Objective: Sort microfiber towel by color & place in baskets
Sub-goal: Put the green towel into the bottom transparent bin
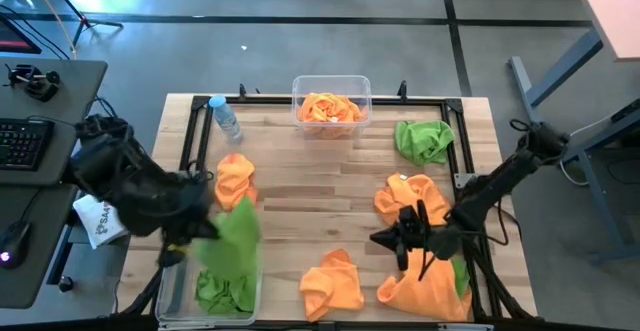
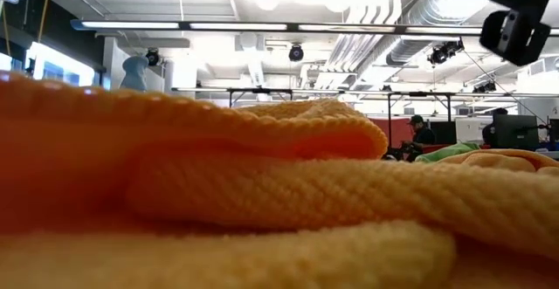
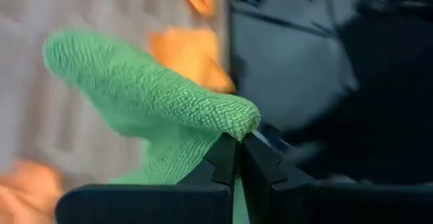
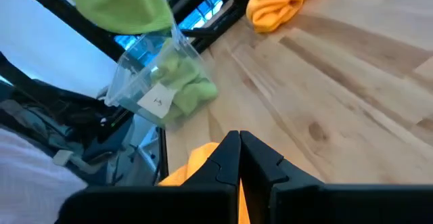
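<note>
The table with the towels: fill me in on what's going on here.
The left pincer is shut on a green towel, holding it above the clear basket at the table's near left corner, which already holds green cloth. The right pincer is shut, near the orange towels at the near right. A second clear basket at the far edge holds orange cloth. Loose orange towels and two green towels lie on the wooden table.
</note>
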